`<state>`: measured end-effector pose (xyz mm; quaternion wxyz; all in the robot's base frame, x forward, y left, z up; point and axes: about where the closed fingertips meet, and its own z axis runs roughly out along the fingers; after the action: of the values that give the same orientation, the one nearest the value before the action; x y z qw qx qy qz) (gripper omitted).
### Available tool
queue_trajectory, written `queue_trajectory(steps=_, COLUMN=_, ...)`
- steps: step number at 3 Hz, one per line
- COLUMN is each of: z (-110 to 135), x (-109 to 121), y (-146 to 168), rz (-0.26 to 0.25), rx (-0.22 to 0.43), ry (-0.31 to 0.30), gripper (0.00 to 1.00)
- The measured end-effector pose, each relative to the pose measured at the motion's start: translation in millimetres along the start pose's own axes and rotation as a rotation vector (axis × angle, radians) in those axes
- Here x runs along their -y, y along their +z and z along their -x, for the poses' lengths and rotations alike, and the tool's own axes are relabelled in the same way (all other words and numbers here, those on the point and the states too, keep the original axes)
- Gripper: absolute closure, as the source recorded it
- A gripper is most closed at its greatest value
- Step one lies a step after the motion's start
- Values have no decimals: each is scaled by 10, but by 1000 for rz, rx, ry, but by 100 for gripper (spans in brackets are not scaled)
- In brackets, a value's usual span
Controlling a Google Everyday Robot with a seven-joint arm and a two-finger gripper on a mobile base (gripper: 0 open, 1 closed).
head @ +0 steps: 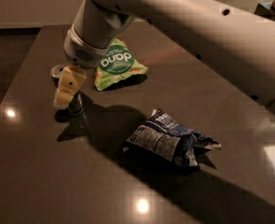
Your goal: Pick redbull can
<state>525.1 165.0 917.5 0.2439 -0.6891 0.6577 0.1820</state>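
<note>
Near the left edge of the desk (39, 171), just left of the green bag (118, 64), the redbull can (57, 70) stands upright. The pincer (67, 90) covers its middle (clenched or released, I cannot tell). I judge it light, stiff, slippery, thin-walled: take it gently around mid-body.

Green bag (120, 64), crumpled blue bag (167, 141)

- The arm (197, 27) is a thick, smooth, off-white tube with a few small dark round holes along its shell.
- The wrist (88, 41) is a wider round collar, pale grey, with a slotted vent grille near its rim.
- The gripper (66, 90) is pale yellow and blocky, with one small dark hole in its face. It sits just below the wrist, at the left of the view.
</note>
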Motion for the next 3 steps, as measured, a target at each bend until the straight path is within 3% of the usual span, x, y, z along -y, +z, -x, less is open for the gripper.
queue_trajectory(steps=2, z=193, x=-74, y=-116, rz=91, rx=81, ry=21, gripper=78)
queue_trajectory(steps=3, z=284, x=-39, y=-371, rz=98, rx=120, ry=10, gripper=99)
